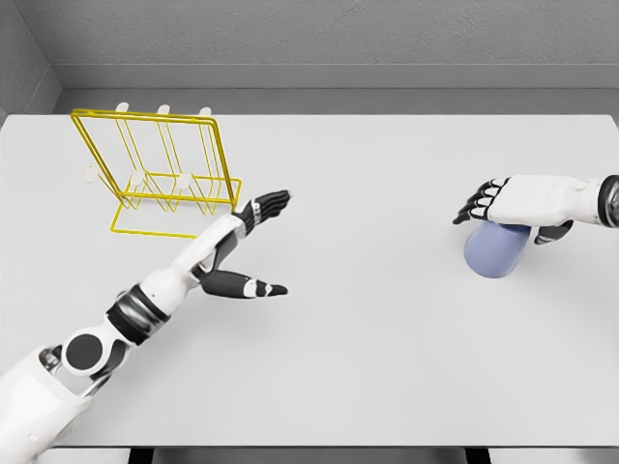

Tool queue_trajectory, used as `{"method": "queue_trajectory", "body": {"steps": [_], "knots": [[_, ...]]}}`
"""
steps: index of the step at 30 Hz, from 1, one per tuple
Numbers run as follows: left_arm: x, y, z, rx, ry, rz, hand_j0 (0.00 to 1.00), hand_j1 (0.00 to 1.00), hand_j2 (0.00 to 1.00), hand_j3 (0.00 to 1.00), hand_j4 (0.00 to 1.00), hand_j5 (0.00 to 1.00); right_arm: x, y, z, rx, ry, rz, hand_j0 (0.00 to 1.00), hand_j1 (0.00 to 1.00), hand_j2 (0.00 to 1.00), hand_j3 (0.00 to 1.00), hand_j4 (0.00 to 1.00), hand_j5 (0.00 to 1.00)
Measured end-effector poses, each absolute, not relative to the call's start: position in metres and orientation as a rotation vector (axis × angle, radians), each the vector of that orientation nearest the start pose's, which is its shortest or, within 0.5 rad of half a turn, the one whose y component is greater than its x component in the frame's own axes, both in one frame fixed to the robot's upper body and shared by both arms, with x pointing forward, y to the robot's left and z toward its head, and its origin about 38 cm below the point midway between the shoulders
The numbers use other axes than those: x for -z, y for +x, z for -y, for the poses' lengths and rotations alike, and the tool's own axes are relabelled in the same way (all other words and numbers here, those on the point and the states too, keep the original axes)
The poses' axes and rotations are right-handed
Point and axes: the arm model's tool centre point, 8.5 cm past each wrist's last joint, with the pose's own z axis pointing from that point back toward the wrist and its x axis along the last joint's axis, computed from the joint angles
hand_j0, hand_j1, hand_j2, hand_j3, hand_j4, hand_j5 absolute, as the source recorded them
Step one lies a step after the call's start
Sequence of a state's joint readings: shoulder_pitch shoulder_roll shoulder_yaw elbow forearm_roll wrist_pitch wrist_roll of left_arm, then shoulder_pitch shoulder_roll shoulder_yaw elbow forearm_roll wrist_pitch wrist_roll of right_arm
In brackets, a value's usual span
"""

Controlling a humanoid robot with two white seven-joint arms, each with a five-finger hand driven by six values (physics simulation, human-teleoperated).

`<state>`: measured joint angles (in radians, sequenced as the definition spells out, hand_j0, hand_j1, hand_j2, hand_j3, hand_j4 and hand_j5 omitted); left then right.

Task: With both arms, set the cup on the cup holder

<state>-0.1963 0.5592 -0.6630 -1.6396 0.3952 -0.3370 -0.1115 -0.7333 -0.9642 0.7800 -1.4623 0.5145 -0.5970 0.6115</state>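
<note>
The right hand [517, 205] covers the top of the lavender cup [495, 251], so whether its fingers grip it cannot be told. The right arm is cut off at the picture's right edge; the left shoulder leaves at the lower left corner.

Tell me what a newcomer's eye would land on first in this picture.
The bright yellow wire cup holder at the table's far left stands out first. Next comes the pale blue cup at the right, with the right hand set over its top. The left hand reaches out open over the table, just in front of the holder.
</note>
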Motion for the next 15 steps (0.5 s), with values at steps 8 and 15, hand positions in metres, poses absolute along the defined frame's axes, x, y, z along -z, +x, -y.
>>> {"method": "queue_trajectory", "body": {"steps": [8,15], "knots": [[-0.088,0.341,-0.199,0.737,-0.509,1.621,1.00,1.00,1.00,1.00,1.00,1.00,-0.211,0.420,0.335,-2.390,-0.488,1.011,0.87,0.87,0.87,0.87,0.87,0.87],[-0.085,0.331,-0.198,0.750,-0.548,1.596,1.00,1.00,1.00,1.00,1.00,1.00,-0.211,0.419,0.334,-2.400,-0.487,1.009,0.67,0.67,0.67,0.67,0.67,0.67]]}}
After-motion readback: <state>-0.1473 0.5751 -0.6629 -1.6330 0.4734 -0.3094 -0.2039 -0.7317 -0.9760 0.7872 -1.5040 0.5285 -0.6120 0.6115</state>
